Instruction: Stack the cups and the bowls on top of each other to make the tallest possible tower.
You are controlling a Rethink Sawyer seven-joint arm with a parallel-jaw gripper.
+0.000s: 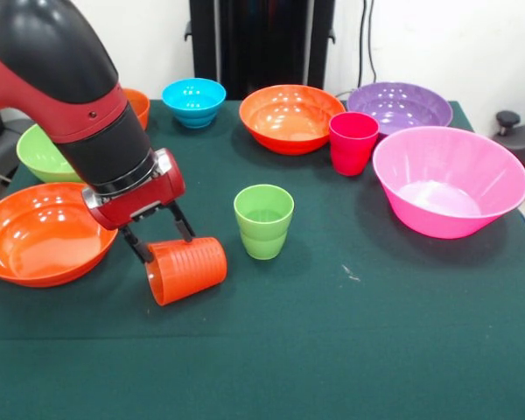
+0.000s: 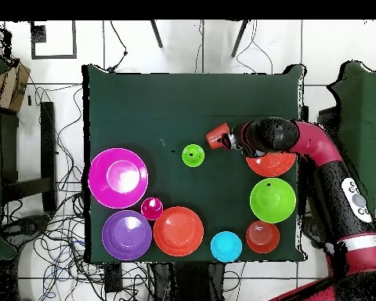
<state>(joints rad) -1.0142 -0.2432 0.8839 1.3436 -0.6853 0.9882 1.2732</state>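
Observation:
My gripper (image 1: pixel 164 238) (image 2: pixel 232 142) is open at the orange cup (image 1: pixel 188 269) (image 2: pixel 217 135), which is tipped on its side on the green cloth, with one finger inside the mouth and one outside. The light green cup (image 1: pixel 263 220) (image 2: pixel 193 155) stands upright just beside it. A magenta cup (image 1: pixel 353 143) (image 2: pixel 152 208) stands upright between the pink bowl (image 1: pixel 449 179) (image 2: pixel 118 178), the purple bowl (image 1: pixel 399 105) (image 2: pixel 127 234) and a wide orange bowl (image 1: pixel 290 116) (image 2: pixel 178 231). All the bowls sit singly, mouth up.
Under my arm lies another wide orange bowl (image 1: pixel 39 232) (image 2: pixel 271 165). Behind it are the green bowl (image 1: pixel 42 156) (image 2: pixel 272 200), a small orange bowl (image 1: pixel 139 105) (image 2: pixel 263 237) and the blue bowl (image 1: pixel 194 101) (image 2: pixel 226 246). Cables and chair legs surround the table.

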